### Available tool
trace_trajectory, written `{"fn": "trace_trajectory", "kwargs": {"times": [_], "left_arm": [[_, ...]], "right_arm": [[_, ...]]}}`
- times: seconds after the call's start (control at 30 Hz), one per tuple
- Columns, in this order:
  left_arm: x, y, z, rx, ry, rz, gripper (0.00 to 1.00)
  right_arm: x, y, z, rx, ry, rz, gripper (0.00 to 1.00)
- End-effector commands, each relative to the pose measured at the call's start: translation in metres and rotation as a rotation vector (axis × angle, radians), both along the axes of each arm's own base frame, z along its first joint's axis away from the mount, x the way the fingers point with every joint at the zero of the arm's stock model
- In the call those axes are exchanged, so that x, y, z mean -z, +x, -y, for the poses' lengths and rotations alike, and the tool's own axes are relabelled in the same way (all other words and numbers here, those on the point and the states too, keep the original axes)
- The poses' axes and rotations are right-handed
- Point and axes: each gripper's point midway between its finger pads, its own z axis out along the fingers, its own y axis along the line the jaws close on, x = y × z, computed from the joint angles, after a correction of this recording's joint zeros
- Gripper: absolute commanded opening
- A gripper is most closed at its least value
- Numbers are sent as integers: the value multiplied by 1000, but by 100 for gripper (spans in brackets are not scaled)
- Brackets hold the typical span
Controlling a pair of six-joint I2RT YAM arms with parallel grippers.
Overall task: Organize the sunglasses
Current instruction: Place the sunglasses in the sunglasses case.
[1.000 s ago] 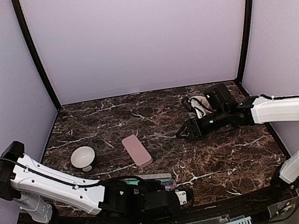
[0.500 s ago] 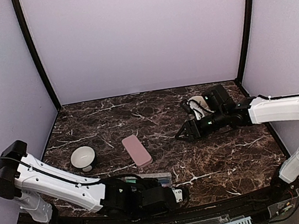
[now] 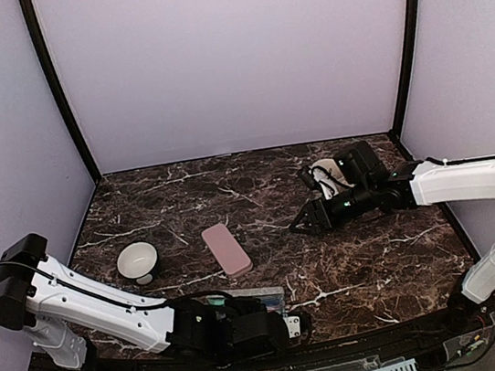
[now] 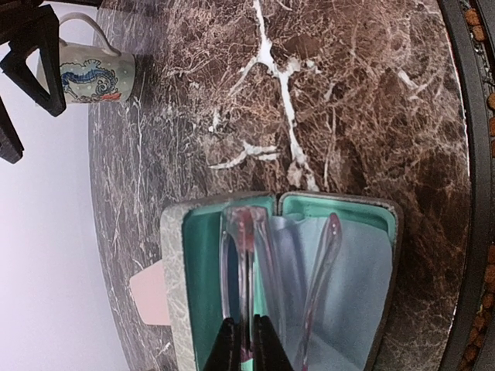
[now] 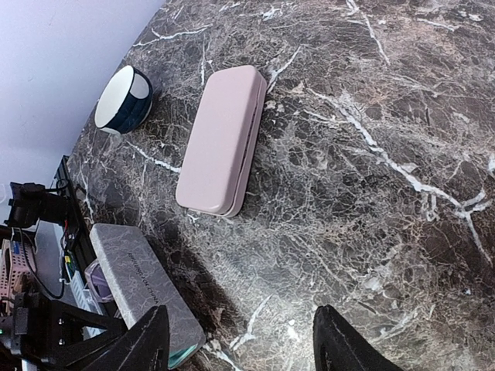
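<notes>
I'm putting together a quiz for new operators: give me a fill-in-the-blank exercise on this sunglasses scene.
The left tool is shut on the red-pink sunglasses, which lie in the open ____ case.
The pink case on the table is ____.
The right tool hangs ____ and holds nothing.
Missing words: grey; closed; open.

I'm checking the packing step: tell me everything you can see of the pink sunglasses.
The pink sunglasses look like translucent red-pink plastic. They lie inside the open, teal-lined grey case, on a light blue cloth. The left tool is shut on one frame part; one temple curves beside it.
</notes>
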Motion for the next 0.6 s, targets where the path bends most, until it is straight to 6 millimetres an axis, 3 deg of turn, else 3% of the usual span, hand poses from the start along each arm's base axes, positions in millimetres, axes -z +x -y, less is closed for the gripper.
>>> {"fn": "trace_trajectory", "kwargs": {"times": [0.0, 0.33, 0.57], "left_arm": [[4, 0, -3, -1, 0, 21, 2], [16, -5, -4, -9, 7, 21, 5], [25, -9, -5, 1, 21, 3, 13]], "right_arm": [[-4, 2, -4, -1, 29, 8, 64], [-3, 2, -5, -4, 33, -1, 64], [-3, 1, -5, -2, 37, -3, 64]]}}
